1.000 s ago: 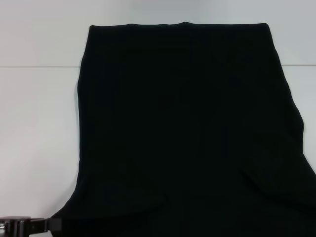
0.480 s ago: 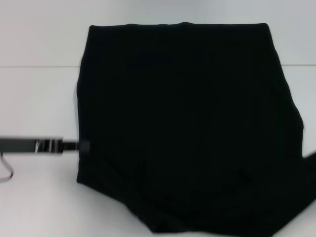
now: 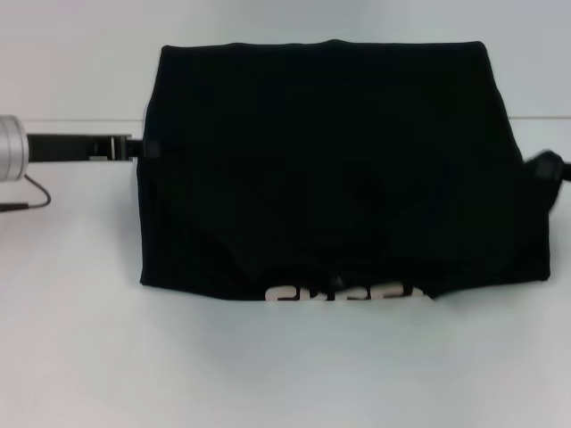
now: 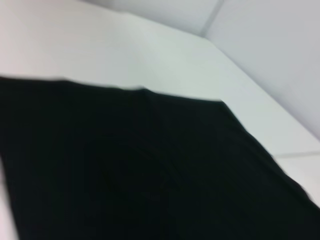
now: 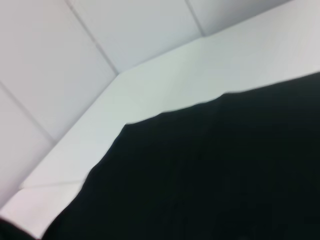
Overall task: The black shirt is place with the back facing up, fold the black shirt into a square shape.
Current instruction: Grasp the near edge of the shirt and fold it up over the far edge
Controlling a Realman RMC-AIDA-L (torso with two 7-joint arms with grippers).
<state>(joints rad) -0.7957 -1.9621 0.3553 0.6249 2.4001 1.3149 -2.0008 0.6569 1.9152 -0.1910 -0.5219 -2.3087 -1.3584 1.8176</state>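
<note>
White counter [image 3: 80, 339] carries everything, w/ one black shirt [image 3: 330, 160] lying across its middle and far part. A sec ago the shirt ran off the near edge of the head view; now its near portion has been carried up and over toward the far side, so a fold line sits along the near side and white upside-down lettering [image 3: 343, 293] peeks out there. We read that as the bottom-to-top fold under way or nearly laid: the shape is now roughly a wide rectangle, so the square isn't finished and a further fold or some smoothing prob. remains.

Left tool [image 3: 147, 147] is at the shirt's left edge, about mid-height, arm reaching in from the left; it has risen from the near-left corner of the view. Right tool [image 3: 546, 168] is at the right edge, barely in view. Both tools are nearly shut and grip cloth; wrist views show only fabric and counter.

Count: 1 shirt, 2 tools, 1 counter.
</note>
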